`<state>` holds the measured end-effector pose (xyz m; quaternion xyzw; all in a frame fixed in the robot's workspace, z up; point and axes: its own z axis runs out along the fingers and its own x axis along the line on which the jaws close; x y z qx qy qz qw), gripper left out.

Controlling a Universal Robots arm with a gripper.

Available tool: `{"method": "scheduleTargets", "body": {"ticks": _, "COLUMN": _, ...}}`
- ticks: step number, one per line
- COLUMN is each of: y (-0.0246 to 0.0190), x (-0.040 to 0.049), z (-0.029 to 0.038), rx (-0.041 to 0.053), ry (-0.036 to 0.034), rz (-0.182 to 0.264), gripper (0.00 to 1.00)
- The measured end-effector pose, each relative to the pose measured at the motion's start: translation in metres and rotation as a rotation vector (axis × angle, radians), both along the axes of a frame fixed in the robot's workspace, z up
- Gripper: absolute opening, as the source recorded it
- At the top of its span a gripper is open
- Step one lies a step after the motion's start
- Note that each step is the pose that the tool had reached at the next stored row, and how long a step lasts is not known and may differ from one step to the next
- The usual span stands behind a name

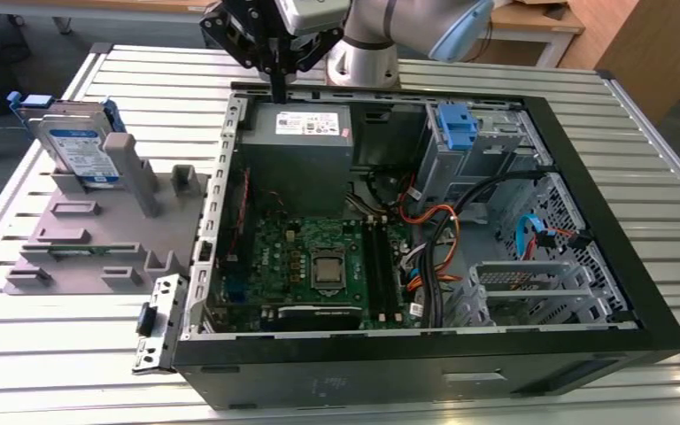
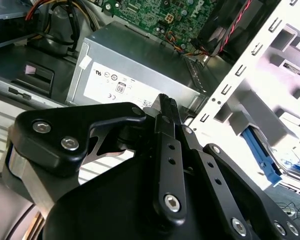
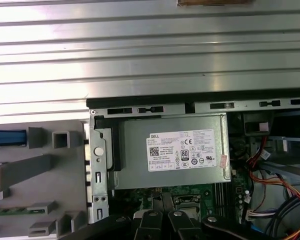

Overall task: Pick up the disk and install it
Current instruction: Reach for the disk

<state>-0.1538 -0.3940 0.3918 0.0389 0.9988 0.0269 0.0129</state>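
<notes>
While the gripper (image 1: 279,97) hung over the grey power supply box (image 1: 305,124) inside the open computer case (image 1: 623,292), its 2 fingers stood pressed together with nothing between them.

Item 1, the disk (image 1: 81,146): stood upright in a slot of the grey holder block (image 1: 81,239) on the slatted table (image 1: 68,354). It was at the exterior view's left, outside the case and well apart from the gripper.
</notes>
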Motion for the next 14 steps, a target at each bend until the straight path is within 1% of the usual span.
{"method": "scheduleTargets", "body": {"ticks": 8, "y": 0.0032, "x": -0.0086, "z": -0.0004, "rx": 0.0023, "ry": 0.0000, "rz": -0.002, "gripper": 0.11}}
{"method": "scheduleTargets", "body": {"ticks": 14, "y": 0.0034, "x": -0.0094, "z": -0.0005, "rx": 0.0023, "ry": 0.0000, "rz": -0.004, "gripper": 0.11}}
